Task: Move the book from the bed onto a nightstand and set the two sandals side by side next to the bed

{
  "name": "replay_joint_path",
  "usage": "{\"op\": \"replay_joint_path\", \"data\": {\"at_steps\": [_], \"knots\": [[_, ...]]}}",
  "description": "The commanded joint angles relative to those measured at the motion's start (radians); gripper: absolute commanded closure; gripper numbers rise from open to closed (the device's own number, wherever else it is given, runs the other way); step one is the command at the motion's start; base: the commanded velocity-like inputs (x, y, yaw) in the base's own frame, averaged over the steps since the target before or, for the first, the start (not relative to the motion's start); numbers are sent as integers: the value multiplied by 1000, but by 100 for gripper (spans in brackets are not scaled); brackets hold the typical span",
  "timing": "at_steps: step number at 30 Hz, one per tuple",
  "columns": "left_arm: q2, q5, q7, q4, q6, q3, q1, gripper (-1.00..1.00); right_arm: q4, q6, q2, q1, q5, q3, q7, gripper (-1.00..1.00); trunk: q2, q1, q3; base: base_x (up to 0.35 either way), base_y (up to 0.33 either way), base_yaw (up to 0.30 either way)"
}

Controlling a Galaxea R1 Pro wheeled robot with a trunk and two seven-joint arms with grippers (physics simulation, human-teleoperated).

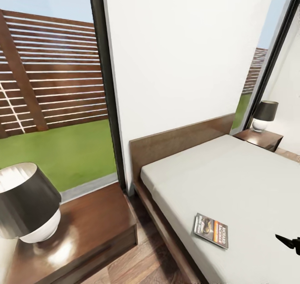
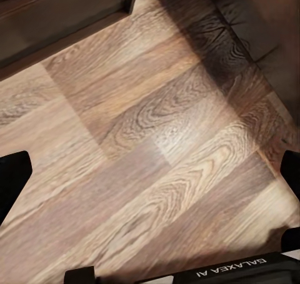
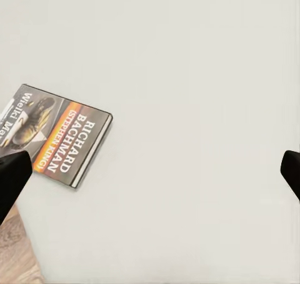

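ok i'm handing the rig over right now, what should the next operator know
Right pincer: open, empty, hovering over the mattress with the book off toward one fingertip.
Left pincer: open, empty, over bare wood floor.
Book: flat on the bed, near its edge on the side of the near nightstand.
Each nightstand carries a lamp; the far nightstand is beyond the bed.
Done: nothing yet.
Left: move the book to a nightstand, then find and pair the sandals.
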Motion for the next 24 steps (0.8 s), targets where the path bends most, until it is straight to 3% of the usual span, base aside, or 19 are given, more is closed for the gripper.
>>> {"op": "replay_joint_path", "data": {"at_steps": [1, 12, 24], "knots": [[0, -9, -3, 1, -3, 9, -1, -100, 0, 7, -1, -1, -11, 5, 1, -100, -1, 0, -1, 17, 0, -57], [0, -9, -3, -1, -3, 9, -1, -100, 0, 7, 1, -1, -11, 5, 1, -100, -1, 0, -1, 225, 0, -11], [0, -9, -3, -1, -3, 8, -1, -100, 0, 7, 2, 0, -11, 5, -3, -100, -1, 0, -1, 28, 0, 0]]}}
